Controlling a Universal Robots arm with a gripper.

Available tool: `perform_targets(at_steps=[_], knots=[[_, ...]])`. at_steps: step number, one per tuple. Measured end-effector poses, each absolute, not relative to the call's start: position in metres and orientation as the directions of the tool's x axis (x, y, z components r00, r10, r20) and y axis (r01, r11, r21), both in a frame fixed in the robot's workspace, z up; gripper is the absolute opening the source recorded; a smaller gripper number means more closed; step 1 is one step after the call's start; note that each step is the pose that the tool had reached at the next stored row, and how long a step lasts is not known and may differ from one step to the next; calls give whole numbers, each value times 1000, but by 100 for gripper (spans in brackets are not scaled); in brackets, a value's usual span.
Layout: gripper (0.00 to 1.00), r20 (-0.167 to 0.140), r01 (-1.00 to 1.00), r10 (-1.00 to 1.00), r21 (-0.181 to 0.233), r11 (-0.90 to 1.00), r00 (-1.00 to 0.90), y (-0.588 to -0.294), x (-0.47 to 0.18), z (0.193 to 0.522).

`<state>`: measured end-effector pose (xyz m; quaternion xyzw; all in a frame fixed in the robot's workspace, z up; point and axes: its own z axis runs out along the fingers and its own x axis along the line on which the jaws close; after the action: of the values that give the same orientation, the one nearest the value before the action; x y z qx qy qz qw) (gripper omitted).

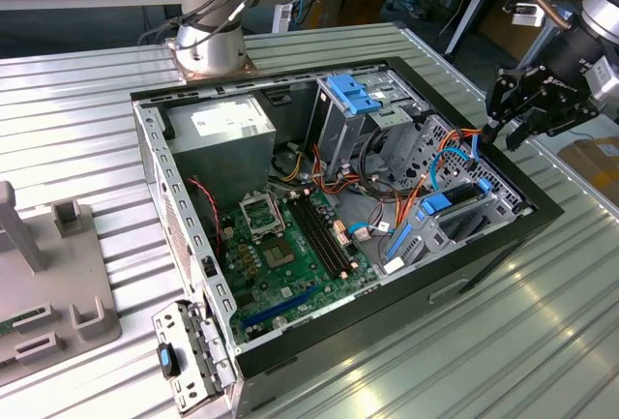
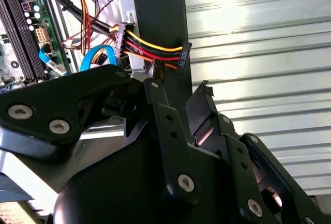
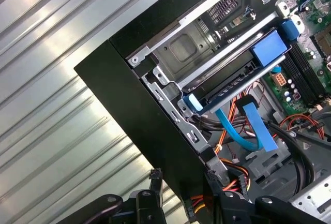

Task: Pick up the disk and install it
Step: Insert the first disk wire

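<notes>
Gripper: in the exterior view our gripper [image 1: 505, 132] hangs over the case rim [image 3: 134, 94] at the exterior view's right, above the corner where the drive cage sits.
Fingers: the fingers [image 2: 160, 110] stand moderately apart and hold nothing; in both wrist views the black rim lies behind the gap between them.
Power cables: a yellow, red and orange bundle [image 2: 155, 48] crosses just beneath the fingertips to a black plug at the rim, close enough to snag.
Blue data cable: a flat blue data cable [image 3: 243, 128] loops down just beside the disk's near end.
Disk: the disk [image 3: 235, 81] lies inside the drive cage [image 3: 181, 48] with its blue carrier around it. We cannot tell whether it is latched or only resting there.
Step in hand: we judge this to be the approach to the disk, with no contact made.
Doing it well: we want the fingers square to the carrier's long edges and clear of the bundle and the rim. They should close on the blue frame, not on the data cable.
Motherboard: the green motherboard [image 1: 290, 245] lies deeper in the case, well apart from the gripper.
Ribbed blue flap: the ribbed blue flap [image 1: 353, 95] lies flat on top of the metal drive bay at the far side and is not our target.
Worktop: the ribbed metal worktop [image 1: 542, 342] carries the case, and the arm base [image 1: 208, 46] stands beyond it.
</notes>
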<state>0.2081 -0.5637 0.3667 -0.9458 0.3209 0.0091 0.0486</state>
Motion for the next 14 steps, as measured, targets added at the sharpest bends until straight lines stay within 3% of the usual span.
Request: perform_targets(at_steps=[14], knots=[[44,-48,-448,-445,-85,-890,894,-563,208,369]])
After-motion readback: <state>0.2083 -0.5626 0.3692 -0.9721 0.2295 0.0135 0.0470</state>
